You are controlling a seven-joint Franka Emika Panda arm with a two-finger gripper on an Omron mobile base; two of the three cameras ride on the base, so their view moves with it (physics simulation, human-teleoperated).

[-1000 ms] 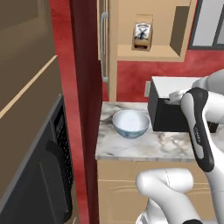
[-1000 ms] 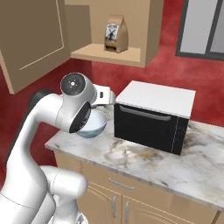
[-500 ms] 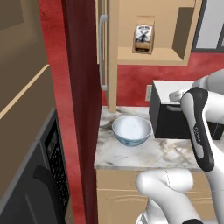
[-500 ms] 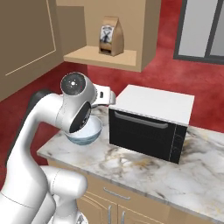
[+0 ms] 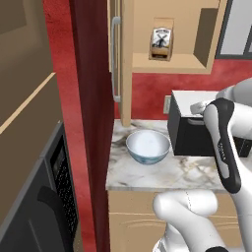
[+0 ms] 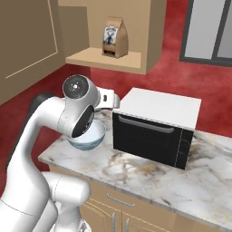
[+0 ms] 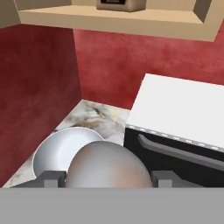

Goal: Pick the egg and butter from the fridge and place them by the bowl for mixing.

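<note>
Carrying egg (image 7: 108, 165), fingers (image 7: 51, 178) clamping it at both sides; next lowering onto counter (image 7: 99, 114) beside bowl (image 7: 57, 153), then releasing.

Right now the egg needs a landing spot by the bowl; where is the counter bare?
The egg sits between the jaws. Bare marble lies in front of the bowl, out to the counter edge, and in front of the microwave toward the right. It is crowded where bowl and microwave nearly meet, and between bowl and wall.
</note>
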